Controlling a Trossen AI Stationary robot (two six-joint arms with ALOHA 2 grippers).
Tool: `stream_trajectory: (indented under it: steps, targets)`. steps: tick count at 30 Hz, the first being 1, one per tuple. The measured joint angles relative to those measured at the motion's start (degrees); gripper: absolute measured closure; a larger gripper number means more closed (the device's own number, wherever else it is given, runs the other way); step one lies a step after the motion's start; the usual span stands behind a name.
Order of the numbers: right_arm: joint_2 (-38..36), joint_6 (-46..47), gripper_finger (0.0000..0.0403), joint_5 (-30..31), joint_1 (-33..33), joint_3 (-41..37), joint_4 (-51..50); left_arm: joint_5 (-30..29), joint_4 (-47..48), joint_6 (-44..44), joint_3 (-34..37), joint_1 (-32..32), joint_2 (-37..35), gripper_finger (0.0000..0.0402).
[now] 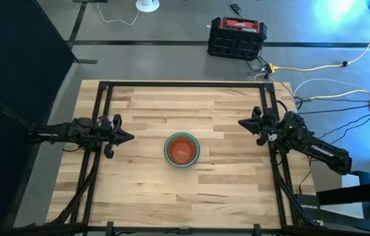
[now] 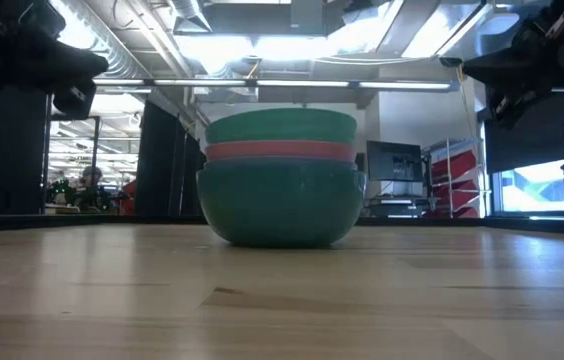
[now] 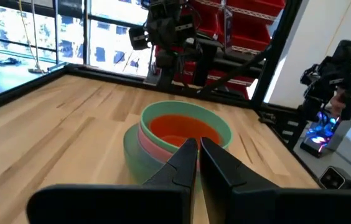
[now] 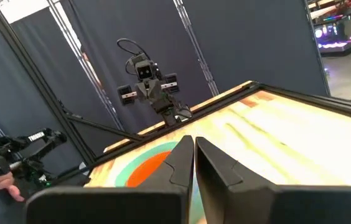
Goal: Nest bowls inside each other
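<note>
From above, the bowls (image 1: 182,149) sit as one nested stack near the middle of the desk (image 1: 172,105), a little toward its front edge, the orange-red one innermost inside a green rim. The left tool (image 1: 127,137) hovers near the left edge and the right tool (image 1: 244,122) near the right edge, both pointing inward at the stack and both clenched on nothing; the stack lies between them, well apart from each, the left one seeming slightly nearer. A round stack has no long axis, so either arm could approach it alike. At desk height, the stack (image 2: 282,178) shows three bands: a large green bowl at the bottom, a pink rim above it, a green rim on top; the orange-red one is hidden inside, and no blue-grey bowl can be told apart here. The left wrist view looks past its shut fingers (image 3: 185,163) straight at the stack (image 3: 182,134): orange-red within green, within pink, within a pale outer bowl, so four are countable. The right wrist view shows shut fingers (image 4: 185,160) and part of the stack (image 4: 144,169) beyond. Nesting looks complete, with nothing loose left to pick.
</note>
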State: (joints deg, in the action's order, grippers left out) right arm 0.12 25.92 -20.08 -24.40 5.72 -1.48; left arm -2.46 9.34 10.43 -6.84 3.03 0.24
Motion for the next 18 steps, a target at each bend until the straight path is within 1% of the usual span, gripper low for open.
stream_trajectory:
  steps: [3, 18]
  targets:
    - [0.0, -1.57, 0.0403, -0.05, 0.0, 0.0, -0.25, 0.01, -0.72, -0.35, 0.82, 0.0, 0.01, 0.0402]
    - [0.0, -14.23, 0.0403, -1.01, 0.02, 0.0, -0.54, 0.18, -4.3, -11.38, 3.98, -0.04, 0.09, 0.0401]
